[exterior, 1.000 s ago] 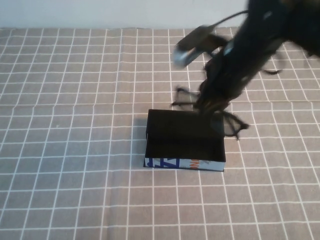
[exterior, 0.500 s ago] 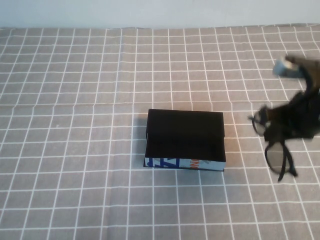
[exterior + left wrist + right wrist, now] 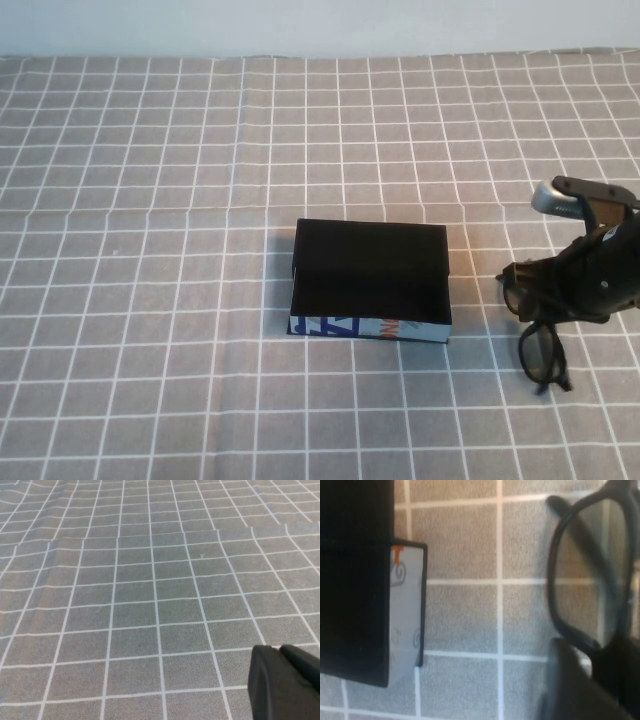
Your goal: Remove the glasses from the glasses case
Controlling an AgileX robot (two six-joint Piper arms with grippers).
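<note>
The glasses case [image 3: 370, 270] lies open in the middle of the checked cloth, black inside, with its white printed front [image 3: 368, 327] toward me. It also shows in the right wrist view [image 3: 355, 580]. My right gripper [image 3: 550, 298] is to the right of the case, low over the cloth, opening to let go of the black glasses [image 3: 541, 357]. One lens hangs toward me below the gripper. In the right wrist view the glasses frame [image 3: 556, 595] sits between the fingers [image 3: 570, 685]. My left gripper [image 3: 279, 651] is out of the high view, shut and empty over bare cloth.
The grey cloth with white grid lines [image 3: 150, 250] covers the whole table. A pale wall runs along the far edge [image 3: 300, 25]. The cloth has a fold line [image 3: 150, 210] running across behind the case.
My right gripper has carried the glasses from above the case's back edge out to the right and down near the cloth. The case has not moved.
</note>
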